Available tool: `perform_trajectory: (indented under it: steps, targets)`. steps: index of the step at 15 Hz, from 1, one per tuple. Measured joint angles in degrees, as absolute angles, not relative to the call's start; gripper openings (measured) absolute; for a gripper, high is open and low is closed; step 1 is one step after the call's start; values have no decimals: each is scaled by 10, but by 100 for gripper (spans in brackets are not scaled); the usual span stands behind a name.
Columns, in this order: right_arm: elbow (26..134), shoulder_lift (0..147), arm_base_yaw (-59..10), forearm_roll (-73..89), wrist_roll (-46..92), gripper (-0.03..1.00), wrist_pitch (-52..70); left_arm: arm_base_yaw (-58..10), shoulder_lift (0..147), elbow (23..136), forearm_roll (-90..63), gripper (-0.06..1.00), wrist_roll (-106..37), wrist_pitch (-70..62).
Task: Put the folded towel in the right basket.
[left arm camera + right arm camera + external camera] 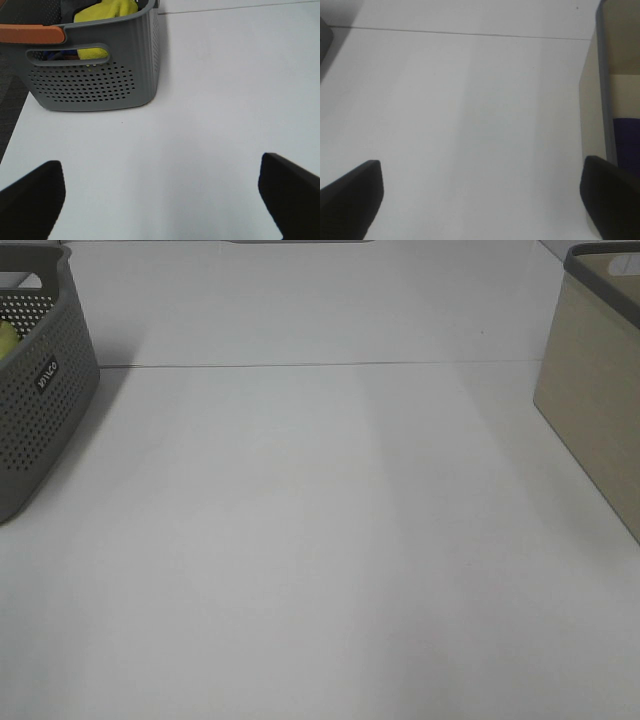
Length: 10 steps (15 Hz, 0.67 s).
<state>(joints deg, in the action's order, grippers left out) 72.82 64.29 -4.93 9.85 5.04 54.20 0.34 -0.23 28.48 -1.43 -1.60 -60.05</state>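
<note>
A grey perforated basket [45, 390] stands at the left of the table, and in the left wrist view [95, 80] it holds a yellow folded cloth [107, 10]. A bit of that yellow cloth [8, 338] shows in the high view. A beige basket with a dark rim [595, 410] stands at the right. In the right wrist view [592, 100] something dark blue [626, 142] lies inside it. My left gripper [162, 200] is open and empty, short of the grey basket. My right gripper [480, 200] is open and empty beside the beige basket. Neither gripper shows in the high view.
An orange strip [30, 34] lies along the grey basket's rim. A thin seam [320, 364] runs across the white table [320, 540] between the baskets. The table's edge and dark floor [10, 105] lie beside the grey basket.
</note>
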Motion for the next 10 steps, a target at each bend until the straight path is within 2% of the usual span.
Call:
perform_trajectory:
  steps: [3,4,10]
  targets:
    - [582,480,-49,86,38,98,490,3,-2,285,-14,99,-16,-600]
    - [504,359,-49,72,38,98,487,3,-2,285,-14,99,-16,-600]
    - [408,133,-49,46,34,98,574,3,-2,285,-14,99,-16,-600]
